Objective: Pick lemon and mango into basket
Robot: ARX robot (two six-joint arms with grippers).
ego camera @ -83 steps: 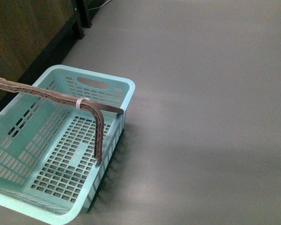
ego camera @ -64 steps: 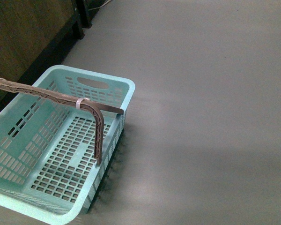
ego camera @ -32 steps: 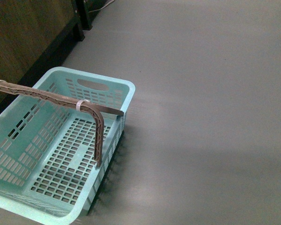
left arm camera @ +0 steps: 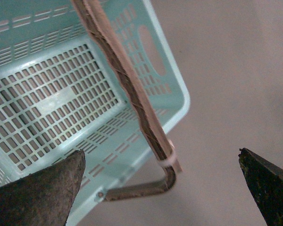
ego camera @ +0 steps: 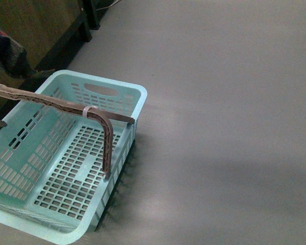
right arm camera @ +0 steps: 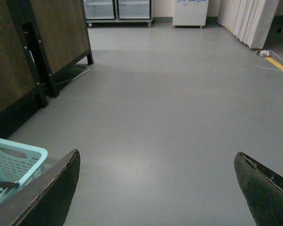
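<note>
The light teal basket (ego camera: 137,97) stands on the grey floor at the lower left of the front view, with nothing in it. Its brown handle (ego camera: 51,102) is raised and carries a white zip tie (ego camera: 86,111). My left gripper (left arm camera: 161,151) hangs open above the basket (left arm camera: 179,94), its fingers either side of the handle (left arm camera: 127,80) and apart from it. Part of my left arm (ego camera: 7,51) shows at the front view's left edge. My right gripper (right arm camera: 155,157) is open over bare floor, with a basket corner (right arm camera: 19,157) beside it. Lemon and mango are out of view.
A dark wooden cabinet on a black frame (ego camera: 30,30) stands behind the basket, and it also shows in the right wrist view as the cabinet (right arm camera: 19,61). Far off are glass-door cabinets (right arm camera: 118,9), a white curtain (right arm camera: 250,19) and a yellow floor line (right arm camera: 279,66). Grey floor (ego camera: 219,127) spreads to the right.
A dark part of my left arm has come into the front view at the upper left, above the basket's far side. The basket has barely shifted.
</note>
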